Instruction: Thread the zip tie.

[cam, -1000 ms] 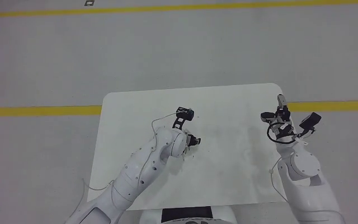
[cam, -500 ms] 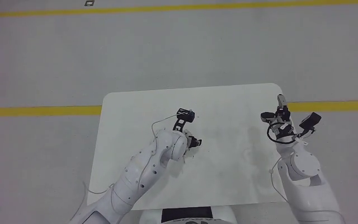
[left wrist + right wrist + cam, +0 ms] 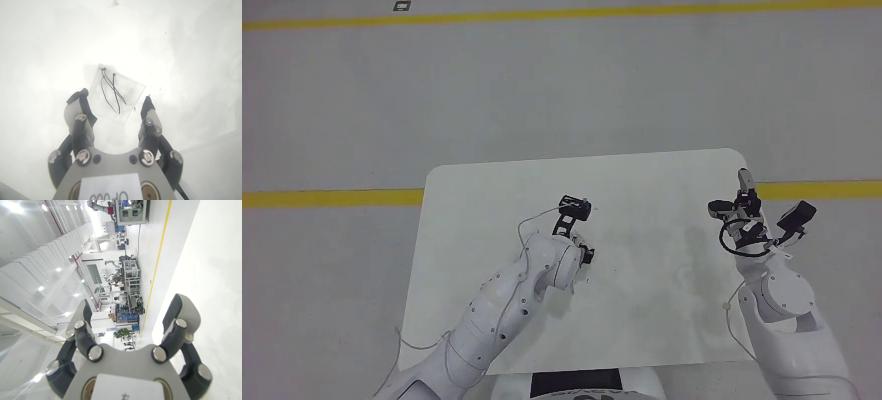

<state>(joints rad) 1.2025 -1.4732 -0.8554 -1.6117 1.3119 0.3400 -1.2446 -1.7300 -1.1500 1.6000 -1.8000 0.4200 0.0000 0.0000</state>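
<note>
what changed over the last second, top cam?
The left arm's wrist and forearm slid slightly back toward the robot. The left gripper barely shifted and is open and empty. Nothing was taken or let go. The right gripper stayed put by the edge of the table, open.

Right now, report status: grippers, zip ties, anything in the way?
Left gripper jaws open, facing clear tray. Right gripper jaws open, empty, at table edge. Three zip ties loose in tray. Nothing blocking.
</note>
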